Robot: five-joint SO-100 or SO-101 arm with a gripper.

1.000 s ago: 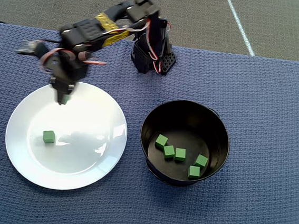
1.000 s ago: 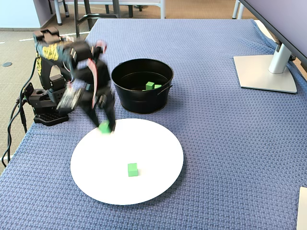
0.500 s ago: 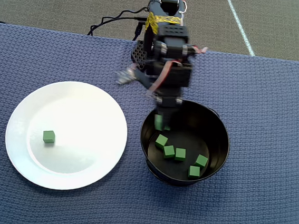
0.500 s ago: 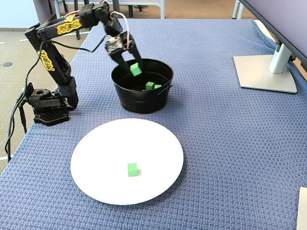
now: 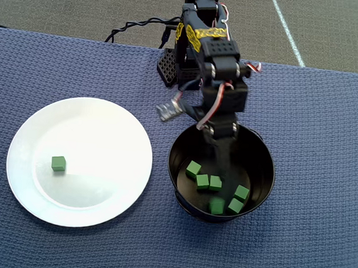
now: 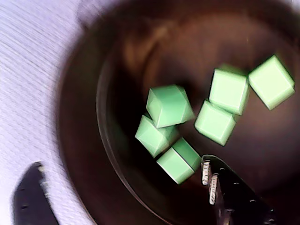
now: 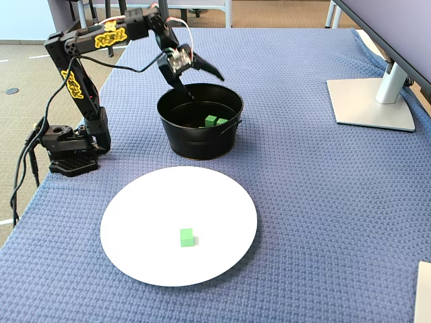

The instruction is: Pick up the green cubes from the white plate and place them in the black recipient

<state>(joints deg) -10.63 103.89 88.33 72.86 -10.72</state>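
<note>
The blue woven surface (image 5: 326, 186) carries everything here, and on it the white plate (image 5: 106, 130) sits well apart from the arm's business end, off to the left in the overhead view, while the black recipient (image 5: 262, 158) stands just beside the plate's right edge. The claw (image 7: 199, 82) hangs over the recipient's rim, jaws spread wide and empty in the fixed view, nothing between them. Down inside the pot lie six green cubes (image 6: 228, 90), bunched on the shiny dark floor; the wrist view looks straight down at them, one claw tip poking in from the lower edge. And there is the lone cube (image 5: 58, 163) on the plate, sitting towards the plate's left side in the overhead view, clear of the rim and of everything else. That is the relation the next move hangs on, by my reading: the last cube lies away from the claw across the whole width of the plate, to the left and a little nearer the camera's bottom edge in the overhead view, so the arm would need to swing back over the plate and reach past its middle. The cube looks roughly square-on to the picture edges, so no long axis to fuss over; any pair of opposite faces should serve for the grip.
</note>
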